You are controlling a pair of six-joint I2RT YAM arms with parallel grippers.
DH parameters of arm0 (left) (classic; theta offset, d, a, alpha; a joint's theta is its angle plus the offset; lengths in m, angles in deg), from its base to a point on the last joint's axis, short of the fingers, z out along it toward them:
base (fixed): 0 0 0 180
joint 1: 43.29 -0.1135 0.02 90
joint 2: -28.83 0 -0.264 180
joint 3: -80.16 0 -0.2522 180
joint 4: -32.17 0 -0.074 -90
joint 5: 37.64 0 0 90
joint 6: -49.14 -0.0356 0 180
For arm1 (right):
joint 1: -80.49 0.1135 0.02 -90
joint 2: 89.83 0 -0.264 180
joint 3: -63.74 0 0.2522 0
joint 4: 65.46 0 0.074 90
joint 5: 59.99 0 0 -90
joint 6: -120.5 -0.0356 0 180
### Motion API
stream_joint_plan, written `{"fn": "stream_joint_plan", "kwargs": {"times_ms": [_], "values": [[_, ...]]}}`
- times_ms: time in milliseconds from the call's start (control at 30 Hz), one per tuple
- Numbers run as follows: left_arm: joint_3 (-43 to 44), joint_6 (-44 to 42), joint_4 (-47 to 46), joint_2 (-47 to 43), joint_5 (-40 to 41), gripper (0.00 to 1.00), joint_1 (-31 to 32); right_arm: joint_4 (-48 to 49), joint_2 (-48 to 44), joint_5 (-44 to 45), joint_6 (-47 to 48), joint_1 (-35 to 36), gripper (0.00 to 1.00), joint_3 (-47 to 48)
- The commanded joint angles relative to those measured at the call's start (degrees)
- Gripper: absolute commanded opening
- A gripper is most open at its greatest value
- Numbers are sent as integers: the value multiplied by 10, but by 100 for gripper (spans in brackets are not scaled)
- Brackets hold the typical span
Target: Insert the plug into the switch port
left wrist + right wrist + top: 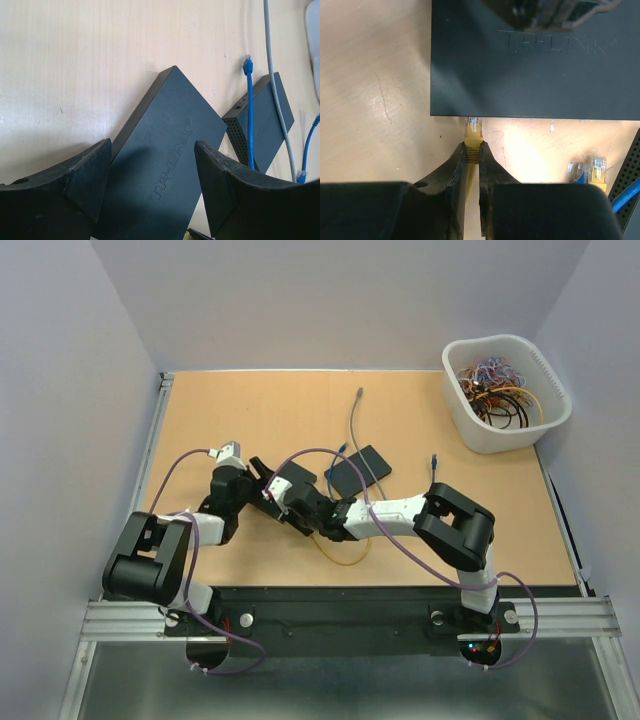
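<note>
A black TP-LINK switch (160, 165) lies flat on the table; it also shows in the right wrist view (530, 70) and the top view (297, 478). My left gripper (152, 175) is open, low over the switch's top, its fingers (85, 180) spread to either side of the lettering. My right gripper (473, 150) is shut on a yellow plug (473, 131), pinching its ribbed boot. The plug's clear tip meets the switch's near side, left of centre. The port itself is hidden under the switch's edge. In the top view both grippers (262, 478) (300, 508) meet at the switch.
A second black switch (265, 120) lies to the right with a blue cable (250, 115) and a grey cable (272, 75) across it. Loose yellow (598, 170) and blue (577, 172) plugs lie nearby. A white bin (548, 390) of cables stands at the far right.
</note>
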Motion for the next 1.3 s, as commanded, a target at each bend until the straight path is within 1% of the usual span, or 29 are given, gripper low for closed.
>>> {"fn": "stream_joint_plan", "kwargs": {"times_ms": [0,267,433,567,667,867,933,1000,1033,1100,1133,1167,1233,1267], "values": [[-32,64,14,12,-56,77,54,6,16,20,29,-9,0,21],[-84,89,-3,-1,-37,75,81,5,18,35,32,-20,1,70],[-108,101,-29,6,-40,74,96,2,41,33,24,-21,1,107],[-124,110,-53,12,-53,72,101,5,53,18,23,-21,0,133],[-128,115,-64,15,-55,72,105,27,54,-11,37,-21,0,133],[-128,118,-71,29,-57,72,108,62,45,-35,54,-22,1,132],[-126,118,-71,28,-58,72,108,60,40,-31,54,-21,9,131],[-117,112,-50,17,-51,72,107,58,32,-31,54,-21,20,115],[-104,108,-19,10,-48,72,106,58,22,-27,50,-20,31,107],[-89,100,12,-14,-31,74,105,55,9,-27,44,-20,39,79],[-74,90,44,-22,-25,75,103,53,-5,-27,38,-21,47,69],[-63,83,64,-41,-5,76,101,52,-13,-27,33,-20,51,57],[-47,70,84,-52,9,77,98,46,-29,-26,26,-20,59,20],[-21,67,120,-60,24,78,91,40,-47,-25,17,-18,61,8]]}}
